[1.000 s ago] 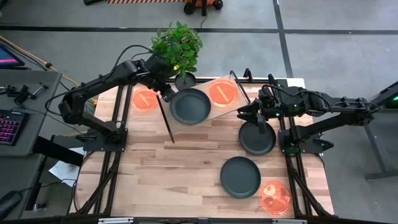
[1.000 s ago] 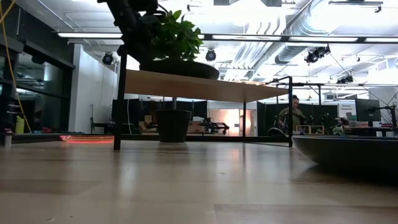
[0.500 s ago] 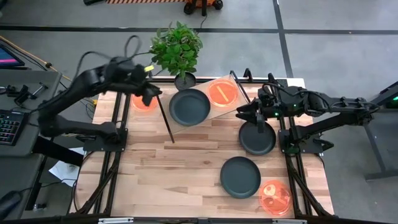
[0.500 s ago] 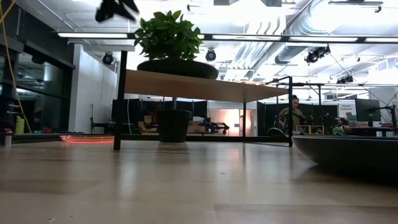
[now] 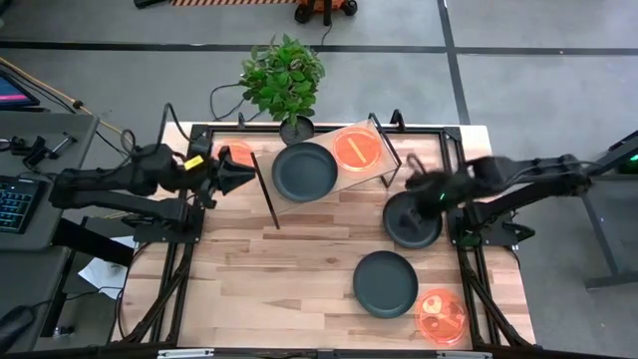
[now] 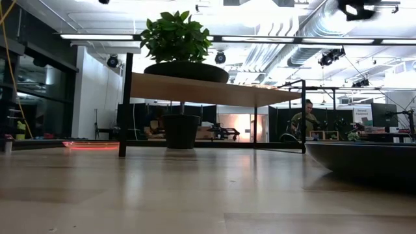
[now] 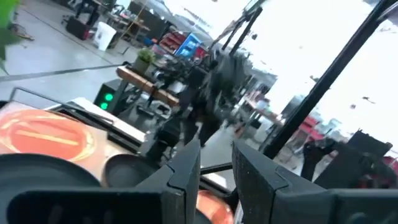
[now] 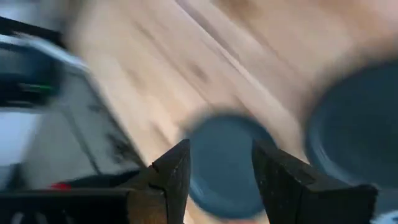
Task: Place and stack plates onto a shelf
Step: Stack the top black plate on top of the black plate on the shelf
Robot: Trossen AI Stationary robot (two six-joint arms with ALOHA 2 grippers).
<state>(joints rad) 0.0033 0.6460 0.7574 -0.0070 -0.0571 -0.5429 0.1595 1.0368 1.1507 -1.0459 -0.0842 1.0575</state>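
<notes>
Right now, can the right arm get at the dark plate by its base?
Probably yes. The right gripper hangs above that dark plate, fingers apart and empty, and nothing lies on the plate or between them. The left gripper is far off at the table's other side.

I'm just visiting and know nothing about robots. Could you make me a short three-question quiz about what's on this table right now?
1. How many plates sit on the shelf at the back of the table?
2. True or false: the left gripper is holding an orange plate.
3. Which arm's gripper is over the dark plate near the table's right edge? A) left B) right

Key
1. Two: a dark plate and an orange plate.
2. False. Its fingers stand slightly apart with nothing between them, just off the shelf's left end beside another orange plate.
3. B. The right gripper is above that plate, fingers apart, empty.
</notes>
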